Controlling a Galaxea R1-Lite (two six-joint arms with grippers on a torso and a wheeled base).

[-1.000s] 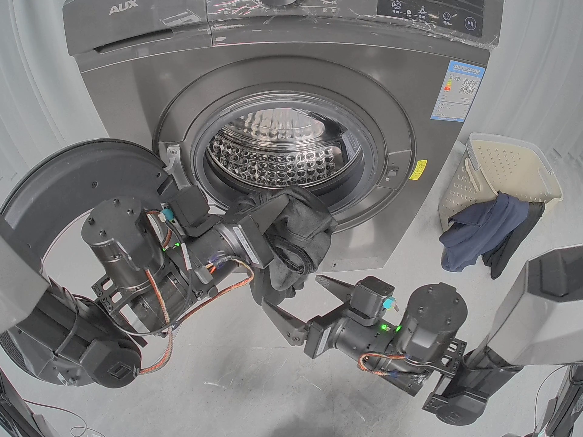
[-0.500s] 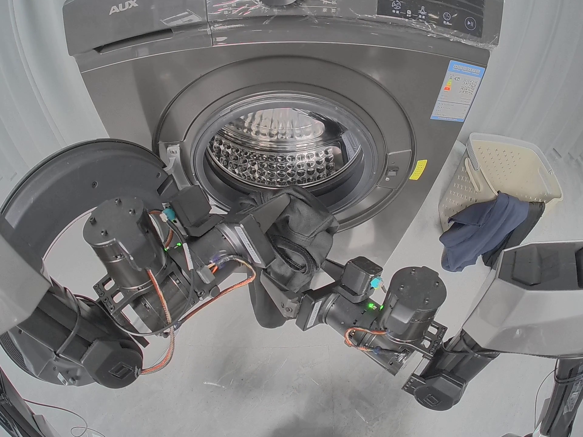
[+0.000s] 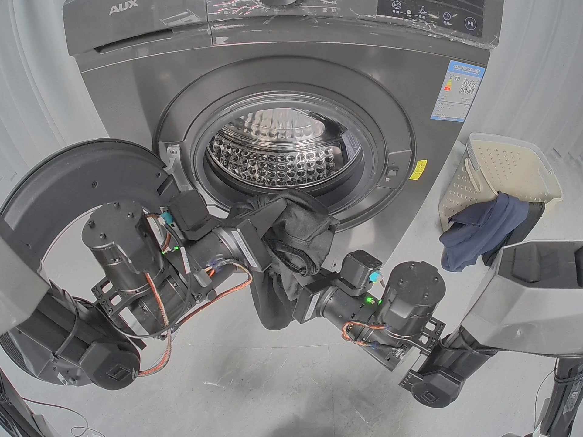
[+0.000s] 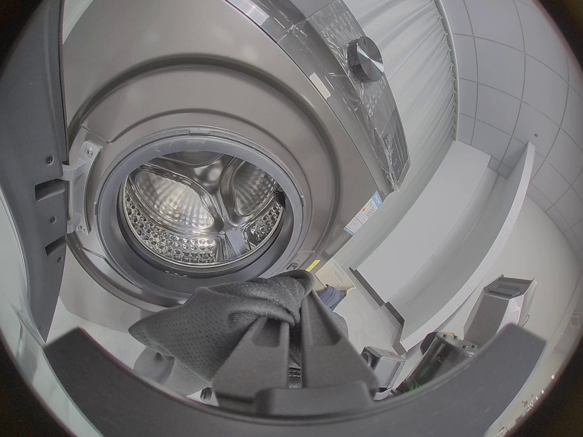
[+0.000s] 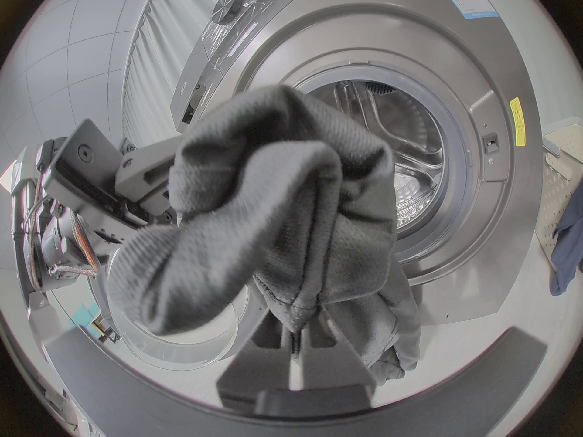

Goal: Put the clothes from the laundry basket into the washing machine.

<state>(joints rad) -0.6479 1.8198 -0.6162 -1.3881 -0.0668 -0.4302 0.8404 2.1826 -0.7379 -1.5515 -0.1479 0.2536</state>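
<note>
"Where's the black garment (image 3: 300,226) at the moment?"

"Up off the floor (image 3: 243,371), right in front of the washing machine (image 3: 388,80). It's bunched into a lump at the lower lip of the round opening, with one end drooping down toward the floor. It hangs outside the drum (image 3: 273,147). Whether the cloth touches the rim, I can't tell from here."

"Who's got hold of it?"

"Both arms. The left gripper (image 4: 293,317) is pinched tight on the upper fold, the part nearest the opening, and the mesh fabric spills over its fingers. The right gripper (image 5: 297,326) comes in from below and from the right, its fingers squeezed narrow on a stitched edge lower in the bundle. The two grippers are near each other, with the cloth between them."

"And the door (image 3: 79,177)?"

"Swung wide open to the left, behind the left arm. Through the opening you can see the drum's shiny perforated metal."

"What about the laundry basket (image 3: 516,159)?"

"It's pale and sits on the floor just beside the machine's right front corner, well apart from both grippers. A navy garment (image 3: 480,226) is draped over its near rim and hangs down the outside toward the floor. A darker piece (image 3: 516,232) hangs right beside it, touching it."
</note>
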